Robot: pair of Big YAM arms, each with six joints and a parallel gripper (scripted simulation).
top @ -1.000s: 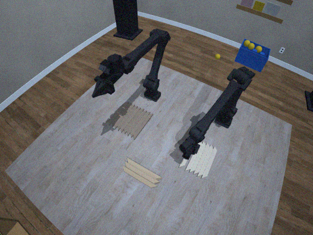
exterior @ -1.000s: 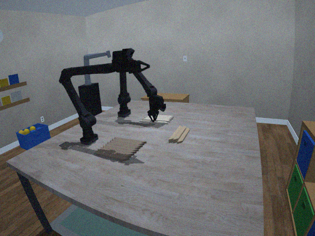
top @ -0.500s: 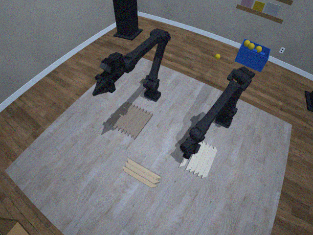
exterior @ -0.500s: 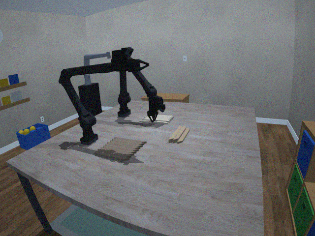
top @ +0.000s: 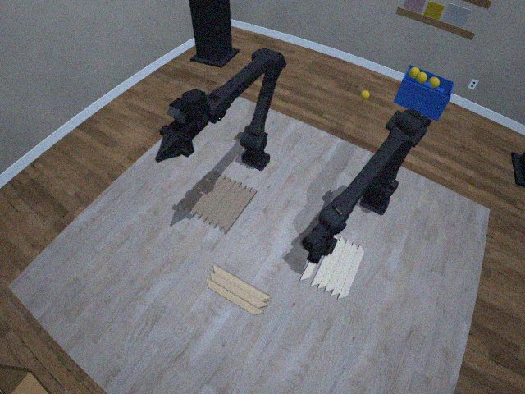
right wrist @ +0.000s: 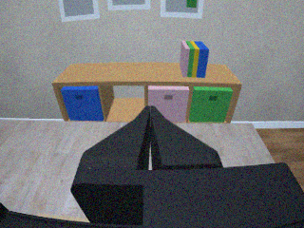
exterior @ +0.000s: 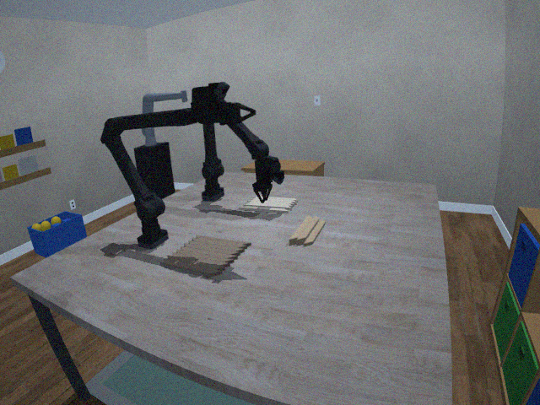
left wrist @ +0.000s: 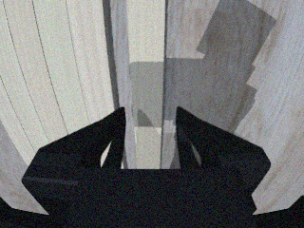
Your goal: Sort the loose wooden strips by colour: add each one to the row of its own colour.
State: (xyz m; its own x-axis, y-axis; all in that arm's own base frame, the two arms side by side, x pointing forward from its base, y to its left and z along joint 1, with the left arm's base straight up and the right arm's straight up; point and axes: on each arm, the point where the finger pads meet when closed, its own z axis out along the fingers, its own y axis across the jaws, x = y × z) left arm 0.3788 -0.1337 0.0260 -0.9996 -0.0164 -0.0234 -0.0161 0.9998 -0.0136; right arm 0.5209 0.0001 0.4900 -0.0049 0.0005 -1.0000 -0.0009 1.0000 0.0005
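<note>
Tbl. (top: 148, 305) (exterior: 348, 305) (left wrist: 290, 71) (right wrist: 38, 147) carries everything. Brown row (top: 226, 203) (exterior: 213, 251), biggest grp, lies flat, strips side by side, zigzag ends. White row (top: 341, 267) (exterior: 274, 202) (left wrist: 47, 71) is smaller, same build. Tan row (top: 239, 290) (exterior: 304, 230) is smallest, approx. 3 strips; can't tell if all of them touch.

R gripper (top: 157, 159) (exterior: 254, 112) (right wrist: 150, 108) is up high, fingers pressed together, nothing in them. L gripper (top: 312, 260) (exterior: 262, 201) (left wrist: 151, 109) is low by the white row, fingers part-spread, one each side of the loose white strip (top: 308, 271) (exterior: 278, 211) (left wrist: 147, 38) as its wrist cam sees it, no pinch. That strip lies flat beside the white row, narrow gap between, roughly parallel.

Handling, my guess: light, stiff wood, not fragile w/ normal grip; smooth faces might slip a bit. Best hold = both long edges nr. mid-length, so it doesn't swing or tip. Pointed ends = poor grip, could chip or twist it. Low profile, so tips need to be close to tbl. w/o scraping. Watch the row-side finger: gap's tight, could nudge the neighbours. If not seated yet, next = close gently & slide/set it flush vs. the row edge, ends matched.
</note>
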